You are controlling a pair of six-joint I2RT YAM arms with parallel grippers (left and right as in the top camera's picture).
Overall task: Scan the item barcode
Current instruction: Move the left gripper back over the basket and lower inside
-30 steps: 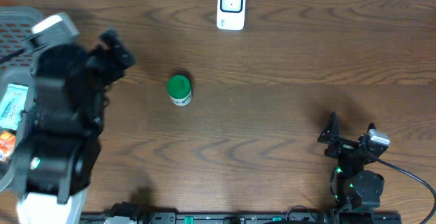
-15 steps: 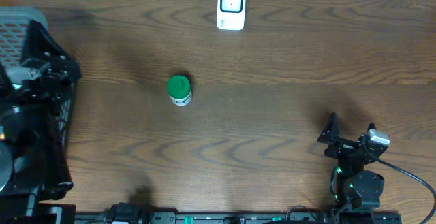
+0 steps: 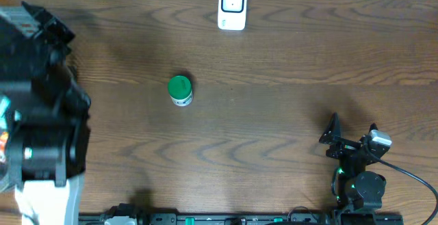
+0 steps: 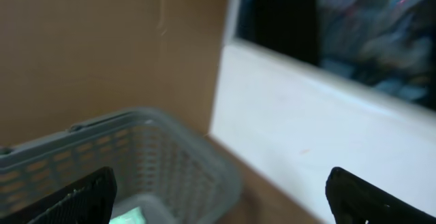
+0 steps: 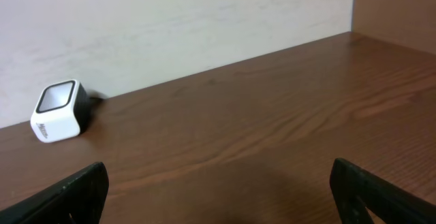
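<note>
**Item under task:** a small jar (image 3: 180, 90) with a green lid stands upright on the bench (image 3: 274, 115), left of centre and alone. Nothing touches it. From overhead a white label (image 3: 183, 102) shows on its side. No barcode can be read in any view.

**Scanner (image 3: 232, 7):** white, at the far edge of the bench and well apart from the jar, with its window tilted up toward the robot. The placement is judged deliberate, since either arm could present a label to it.

**Left gripper (image 4: 219, 183):** the jaws are at full spread with nothing between them. The left wrist view shows a grey basket (image 4: 157, 149) at the left end of the bench. A pale packet (image 4: 133, 214) lies in it, too blurred to identify. The left arm (image 3: 48, 129) is over the basket, not over the jar.

**Right gripper (image 3: 352, 130):** the jaws are wide and empty, low at the front right of the bench and pointed toward the far edge, right of the scanner. This is judged a parked pose that leaves the middle of the bench free.

**Assessment:** the scan has not begun, as neither gripper has hold of an item. The next move would call for a grasp on the jar's side that leaves the label uncovered. The jar would then need turning so the label faces the scanner window.

**Risks:**
- The round jar may twist in the jaws.
- Which side carries the barcode is unknown.
</note>
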